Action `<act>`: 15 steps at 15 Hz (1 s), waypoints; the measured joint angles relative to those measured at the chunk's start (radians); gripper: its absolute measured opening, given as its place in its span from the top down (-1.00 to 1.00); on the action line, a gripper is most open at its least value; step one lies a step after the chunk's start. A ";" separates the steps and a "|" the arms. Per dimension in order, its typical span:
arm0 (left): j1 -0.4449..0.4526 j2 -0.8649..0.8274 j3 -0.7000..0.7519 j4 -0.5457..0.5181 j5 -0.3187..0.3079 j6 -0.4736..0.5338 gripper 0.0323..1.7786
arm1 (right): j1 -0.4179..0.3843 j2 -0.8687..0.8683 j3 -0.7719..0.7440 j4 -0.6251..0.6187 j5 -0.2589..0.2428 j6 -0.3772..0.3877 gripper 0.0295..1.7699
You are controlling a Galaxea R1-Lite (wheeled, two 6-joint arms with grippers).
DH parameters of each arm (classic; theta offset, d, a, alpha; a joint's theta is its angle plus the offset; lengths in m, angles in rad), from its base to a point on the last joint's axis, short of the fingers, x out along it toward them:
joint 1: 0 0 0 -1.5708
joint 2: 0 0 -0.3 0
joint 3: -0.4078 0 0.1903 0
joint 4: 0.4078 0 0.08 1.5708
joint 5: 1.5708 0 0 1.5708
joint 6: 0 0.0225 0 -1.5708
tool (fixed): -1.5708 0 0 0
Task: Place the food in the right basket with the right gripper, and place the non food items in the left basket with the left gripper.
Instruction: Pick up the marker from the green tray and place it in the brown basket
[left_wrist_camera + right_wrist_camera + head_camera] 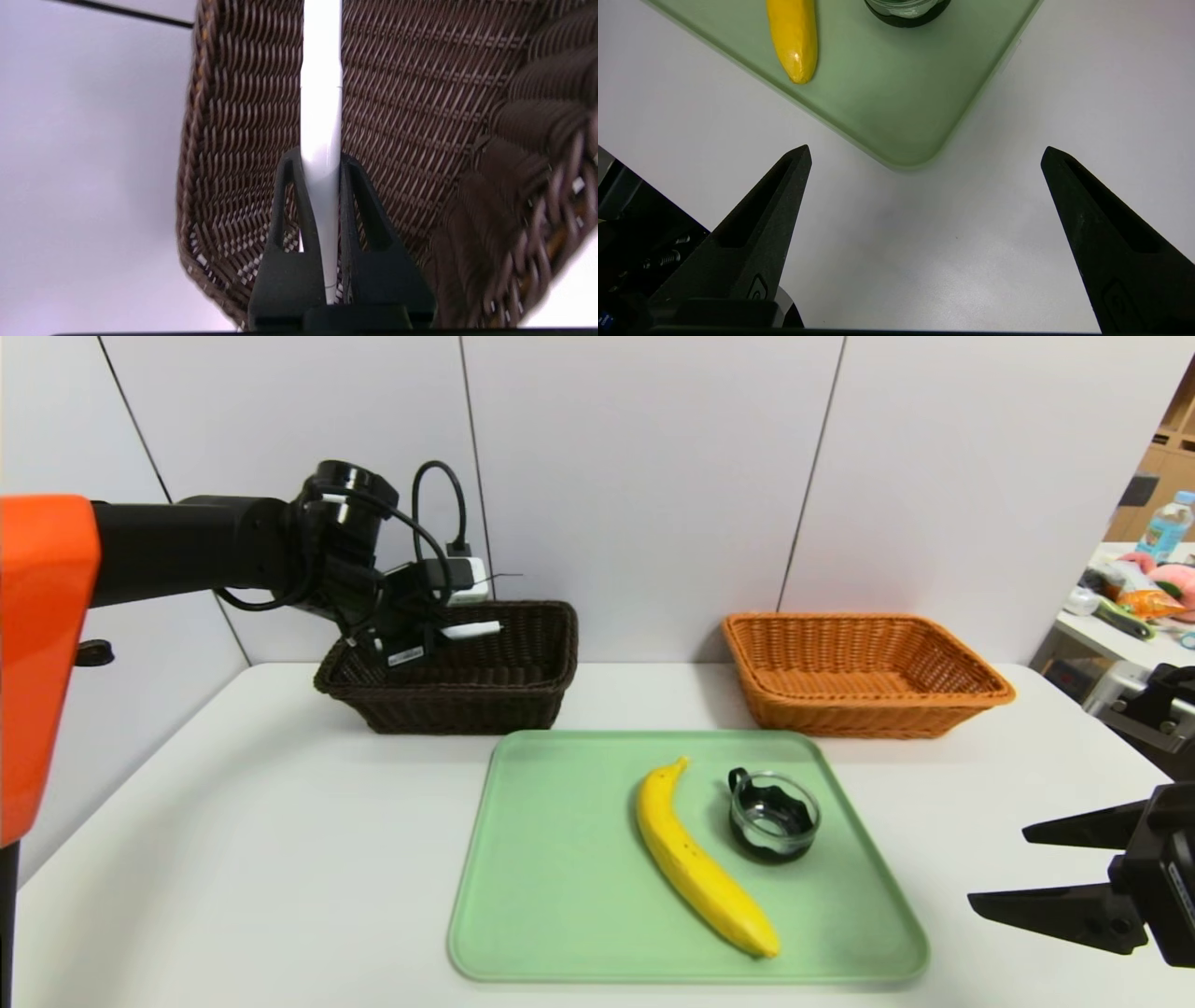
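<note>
My left end effector (321,172) is clamped on a slim white stick, maybe a pen (320,93), above the dark basket (467,695) at the bench's far left. I should lower inside the rim before releasing. My right end effector (1008,868) waits wide open near the tray (551,896) with the banana (700,868).

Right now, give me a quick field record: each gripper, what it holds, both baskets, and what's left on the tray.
left gripper: shut on white pen, over the brown basket
right gripper: open, empty, over the table beside the tray's near right corner
brown basket: at left, holds nothing that shows
orange basket: at right, empty
tray: banana and glass jar, side by side, apart
</note>
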State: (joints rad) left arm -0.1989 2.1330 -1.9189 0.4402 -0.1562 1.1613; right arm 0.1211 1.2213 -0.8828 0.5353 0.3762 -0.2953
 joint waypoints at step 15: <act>-0.001 0.074 -0.045 0.003 -0.007 -0.019 0.85 | -0.007 -0.009 0.023 -0.036 0.000 0.000 -0.93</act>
State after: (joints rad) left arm -0.2004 2.2066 -1.9636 0.4430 -0.1634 1.1419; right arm 0.1145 1.2128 -0.8596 0.4994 0.3766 -0.2949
